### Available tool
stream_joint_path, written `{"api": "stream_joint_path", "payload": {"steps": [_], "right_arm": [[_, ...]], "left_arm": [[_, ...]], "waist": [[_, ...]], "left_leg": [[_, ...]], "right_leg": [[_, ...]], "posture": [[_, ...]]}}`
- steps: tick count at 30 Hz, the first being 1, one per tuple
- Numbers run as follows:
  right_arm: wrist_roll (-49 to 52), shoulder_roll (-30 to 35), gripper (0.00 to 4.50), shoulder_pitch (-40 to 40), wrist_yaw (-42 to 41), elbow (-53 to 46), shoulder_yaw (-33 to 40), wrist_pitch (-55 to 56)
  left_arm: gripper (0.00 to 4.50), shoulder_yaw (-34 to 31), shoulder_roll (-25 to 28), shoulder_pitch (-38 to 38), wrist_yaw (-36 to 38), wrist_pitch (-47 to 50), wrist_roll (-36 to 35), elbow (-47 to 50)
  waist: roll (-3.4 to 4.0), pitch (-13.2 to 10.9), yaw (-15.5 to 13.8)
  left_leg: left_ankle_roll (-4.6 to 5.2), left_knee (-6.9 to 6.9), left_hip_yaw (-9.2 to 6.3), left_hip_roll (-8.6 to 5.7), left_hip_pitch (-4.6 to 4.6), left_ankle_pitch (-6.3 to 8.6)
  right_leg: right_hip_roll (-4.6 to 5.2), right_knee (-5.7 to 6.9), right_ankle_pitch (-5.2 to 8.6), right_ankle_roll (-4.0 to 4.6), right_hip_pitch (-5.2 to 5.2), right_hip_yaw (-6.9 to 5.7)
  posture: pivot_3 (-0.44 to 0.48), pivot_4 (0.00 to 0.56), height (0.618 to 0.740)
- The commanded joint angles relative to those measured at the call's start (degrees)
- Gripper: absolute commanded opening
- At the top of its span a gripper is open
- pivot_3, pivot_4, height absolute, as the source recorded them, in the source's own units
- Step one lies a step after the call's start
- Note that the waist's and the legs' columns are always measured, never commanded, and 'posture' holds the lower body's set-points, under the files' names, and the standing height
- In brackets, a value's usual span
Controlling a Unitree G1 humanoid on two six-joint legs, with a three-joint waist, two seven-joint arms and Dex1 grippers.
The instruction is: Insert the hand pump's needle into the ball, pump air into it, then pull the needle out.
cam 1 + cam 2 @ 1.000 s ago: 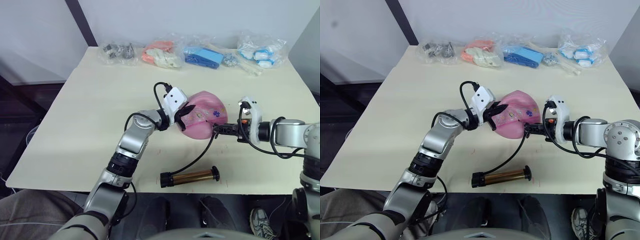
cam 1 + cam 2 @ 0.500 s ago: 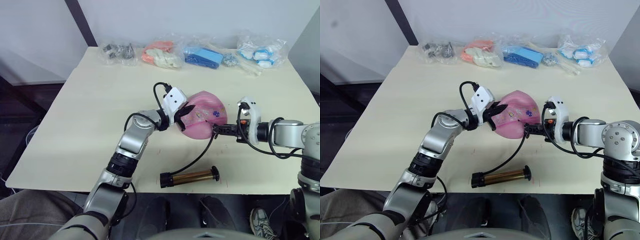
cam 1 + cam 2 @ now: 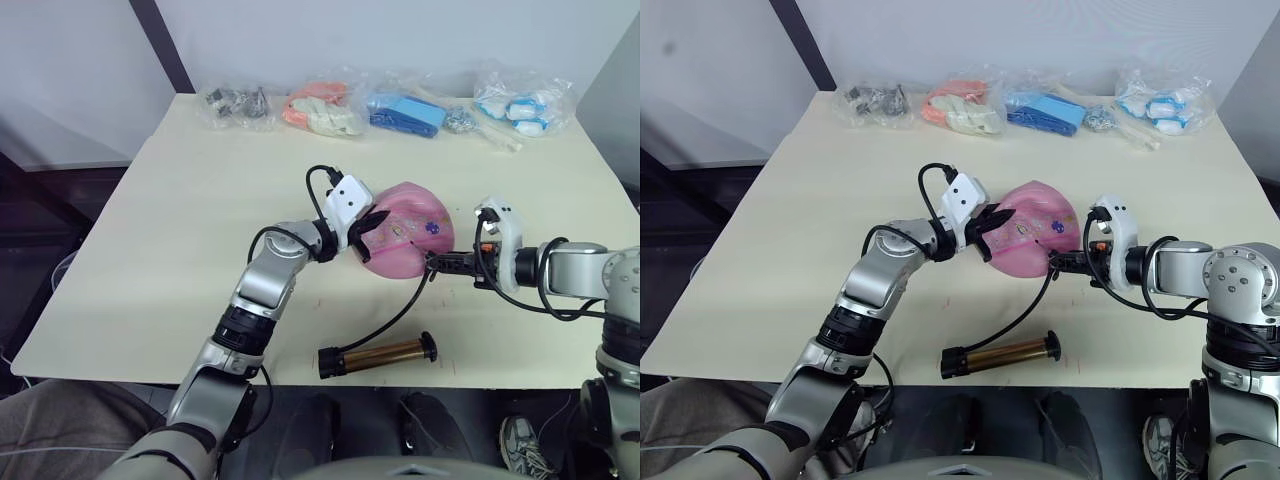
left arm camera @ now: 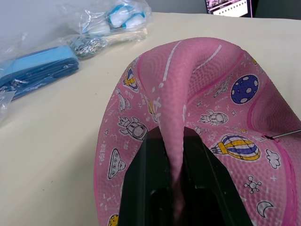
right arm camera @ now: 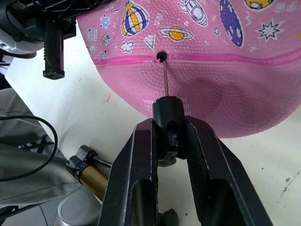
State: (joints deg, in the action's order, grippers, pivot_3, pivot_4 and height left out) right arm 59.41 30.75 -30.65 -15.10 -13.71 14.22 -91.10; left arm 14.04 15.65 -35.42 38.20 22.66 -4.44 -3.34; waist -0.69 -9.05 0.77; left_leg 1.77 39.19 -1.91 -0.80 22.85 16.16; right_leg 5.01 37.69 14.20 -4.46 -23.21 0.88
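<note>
Right wrist view: right gripper (image 5: 169,136) clenches needle (image 5: 165,79) fitting; tip apparently hidden in ball (image 5: 207,56) valve.

Bright, even light all over the tabletop (image 3: 180,220), coming from above. Soft, small shadows under the ball (image 3: 405,240) and beside the hand pump (image 3: 378,354). A little shine on the clear bags (image 3: 520,100) at the far edge. Dark and dim at the left, past the tabletop's edge. Sharp and clear on the ball's prints up close (image 4: 235,146). Blurry bags far behind (image 4: 42,66). Black fingers (image 5: 141,188) of the right hand big and a bit soft at the near edge.
</note>
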Motion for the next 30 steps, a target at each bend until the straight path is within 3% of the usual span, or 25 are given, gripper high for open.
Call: {"api": "stream_joint_path", "payload": {"steps": [1,30], "right_arm": [[-0.31,-0.43,0.32,-0.43,-0.59,-1.19,0.27,-0.33],[-5.86,-1.2,0.32,-1.52,-5.03,-1.59,-1.78,3.4]], "left_arm": [[0.04,0.67,0.23,0.65,0.63,-0.44,0.2,1.54],[0.04,0.8,0.05,2.08,1.16,0.39,-0.1,2.42]], "waist": [[0.0,0.0,0.02],[0.01,0.0,0.12]], "left_leg": [[0.0,0.0,0.0,0.0,0.0,0.0],[0.0,-0.01,0.0,0.01,-0.02,0.0]], "right_leg": [[0.0,0.0,0.0,0.0,0.0,0.0],[-0.01,0.0,0.0,0.0,0.0,0.0]], "posture": [[0.0,0.15,0.736],[0.0,0.15,0.736]]}}
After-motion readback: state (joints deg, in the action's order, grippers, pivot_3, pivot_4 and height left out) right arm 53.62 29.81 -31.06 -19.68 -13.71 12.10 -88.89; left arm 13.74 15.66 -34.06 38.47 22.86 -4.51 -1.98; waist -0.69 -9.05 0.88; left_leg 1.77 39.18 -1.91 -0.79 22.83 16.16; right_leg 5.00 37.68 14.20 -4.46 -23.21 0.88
